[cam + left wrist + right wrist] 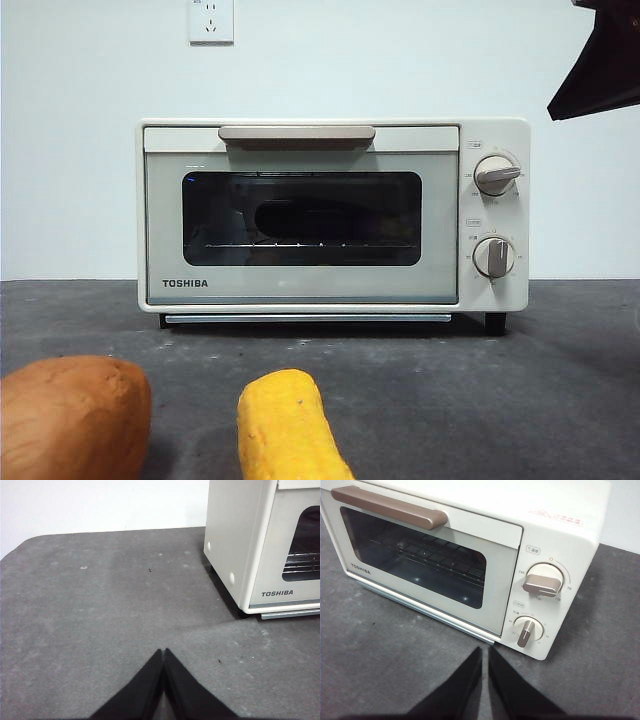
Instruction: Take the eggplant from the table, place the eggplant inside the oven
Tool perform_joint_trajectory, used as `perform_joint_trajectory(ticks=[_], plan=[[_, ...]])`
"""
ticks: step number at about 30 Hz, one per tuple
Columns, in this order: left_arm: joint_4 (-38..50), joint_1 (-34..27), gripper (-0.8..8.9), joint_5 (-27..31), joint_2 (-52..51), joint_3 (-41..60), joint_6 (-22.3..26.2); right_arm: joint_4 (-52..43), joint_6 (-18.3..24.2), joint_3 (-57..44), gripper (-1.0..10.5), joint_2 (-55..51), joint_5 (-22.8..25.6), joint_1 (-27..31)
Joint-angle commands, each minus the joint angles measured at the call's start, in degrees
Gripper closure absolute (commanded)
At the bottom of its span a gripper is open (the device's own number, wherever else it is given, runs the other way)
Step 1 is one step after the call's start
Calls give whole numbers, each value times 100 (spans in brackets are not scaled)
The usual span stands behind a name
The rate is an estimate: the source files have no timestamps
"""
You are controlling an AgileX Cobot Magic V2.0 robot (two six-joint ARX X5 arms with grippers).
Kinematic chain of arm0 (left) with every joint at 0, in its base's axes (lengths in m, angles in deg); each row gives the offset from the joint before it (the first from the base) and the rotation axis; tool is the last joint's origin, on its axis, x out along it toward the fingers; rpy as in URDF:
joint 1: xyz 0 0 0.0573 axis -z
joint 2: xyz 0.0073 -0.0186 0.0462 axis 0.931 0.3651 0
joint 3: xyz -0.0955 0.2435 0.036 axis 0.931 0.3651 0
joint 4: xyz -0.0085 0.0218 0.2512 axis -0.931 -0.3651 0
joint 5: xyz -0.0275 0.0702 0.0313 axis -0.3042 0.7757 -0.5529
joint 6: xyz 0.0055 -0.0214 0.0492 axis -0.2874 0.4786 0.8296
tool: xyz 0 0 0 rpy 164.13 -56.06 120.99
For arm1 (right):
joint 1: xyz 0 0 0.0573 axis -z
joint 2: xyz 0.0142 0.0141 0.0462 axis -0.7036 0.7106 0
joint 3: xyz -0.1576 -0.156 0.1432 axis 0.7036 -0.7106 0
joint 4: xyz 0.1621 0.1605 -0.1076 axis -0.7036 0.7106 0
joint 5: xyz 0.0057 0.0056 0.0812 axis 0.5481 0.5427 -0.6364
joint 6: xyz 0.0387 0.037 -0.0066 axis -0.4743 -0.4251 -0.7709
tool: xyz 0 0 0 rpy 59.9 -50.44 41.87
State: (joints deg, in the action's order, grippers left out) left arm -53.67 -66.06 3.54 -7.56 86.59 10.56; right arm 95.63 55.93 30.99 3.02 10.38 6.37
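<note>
Front view: the oven (333,213) stands shut on the table (520,390), with a dark long shape, maybe the eggplant (300,217), behind its glass. Left wrist view: the left gripper (163,652) is closed, empty. Right wrist view: the right gripper (485,651) is almost closed, empty, near the oven.

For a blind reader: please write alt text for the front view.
A closed cream oven stands on a dark grey table. A brown-orange sweet potato and a yellow corn-like piece lie in front.
</note>
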Motion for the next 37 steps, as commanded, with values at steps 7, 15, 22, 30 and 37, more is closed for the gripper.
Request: perform_joint_trajectory(ticks=[7, 15, 22, 30, 37], plan=[[66, 0, 806, -9, -2, 13, 74, 46, 844, 22, 943, -990, 118, 514], [66, 0, 806, -9, -2, 13, 74, -11, 717, -319, 943, -2105, -243, 2640], [66, 0, 806, -9, -2, 13, 74, -11, 623, -1294, 943, -2715, -1091, 3397], [66, 0, 806, -9, -2, 13, 74, -7, 505, -2197, 943, -3281, -1388, 3410], [66, 0, 806, -9, -2, 13, 74, 24, 378, -2337, 943, -3390, -1366, 3410]])
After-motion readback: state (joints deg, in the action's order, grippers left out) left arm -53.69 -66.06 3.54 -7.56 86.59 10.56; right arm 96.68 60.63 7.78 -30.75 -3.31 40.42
